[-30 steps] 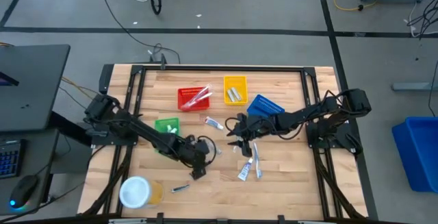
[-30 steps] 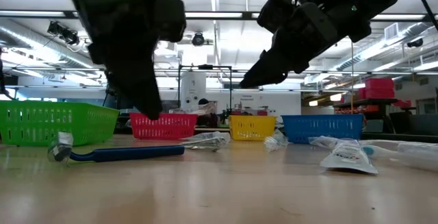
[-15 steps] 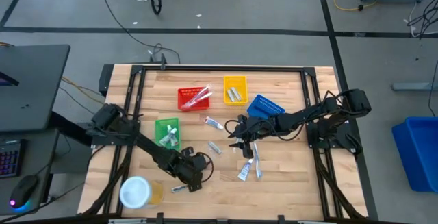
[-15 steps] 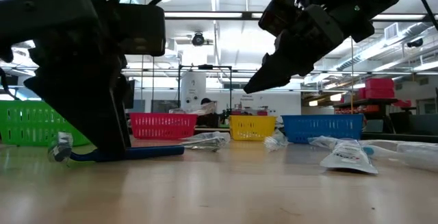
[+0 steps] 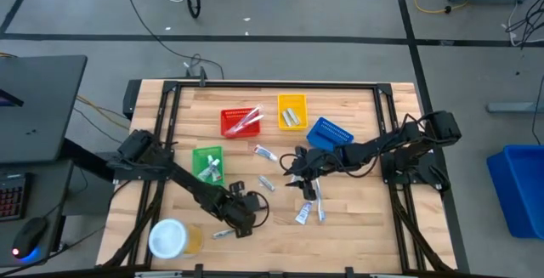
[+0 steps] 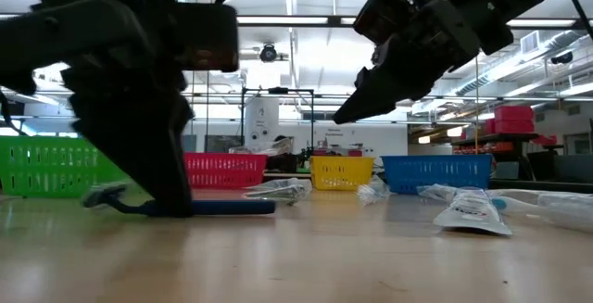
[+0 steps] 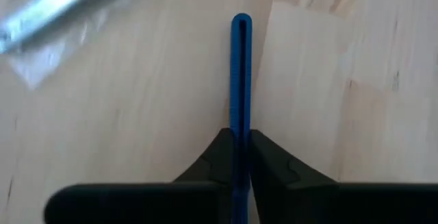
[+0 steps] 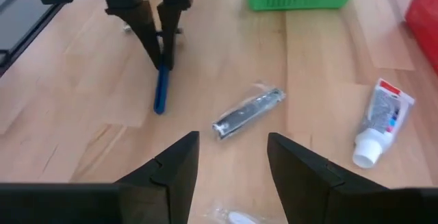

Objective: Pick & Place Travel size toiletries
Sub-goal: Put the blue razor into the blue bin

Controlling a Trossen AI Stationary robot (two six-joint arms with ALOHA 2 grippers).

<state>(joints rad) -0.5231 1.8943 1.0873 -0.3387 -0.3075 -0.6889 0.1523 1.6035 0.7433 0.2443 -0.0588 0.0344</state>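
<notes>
- Left end effector (image 7: 239,157) is down on the counter (image 5: 357,227) at seven o'clock, pinching the blue razor (image 7: 240,73) handle.
- Right end effector (image 8: 231,157) hovers spread near centre over a wrapped toiletry (image 8: 248,112).

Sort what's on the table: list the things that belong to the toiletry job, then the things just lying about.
Job:
razor, clamped in the left pincer
wrapped item
tube
tubes by the right pincer

Lying about:
green basket
red basket
yellow basket
blue basket
jar
</notes>
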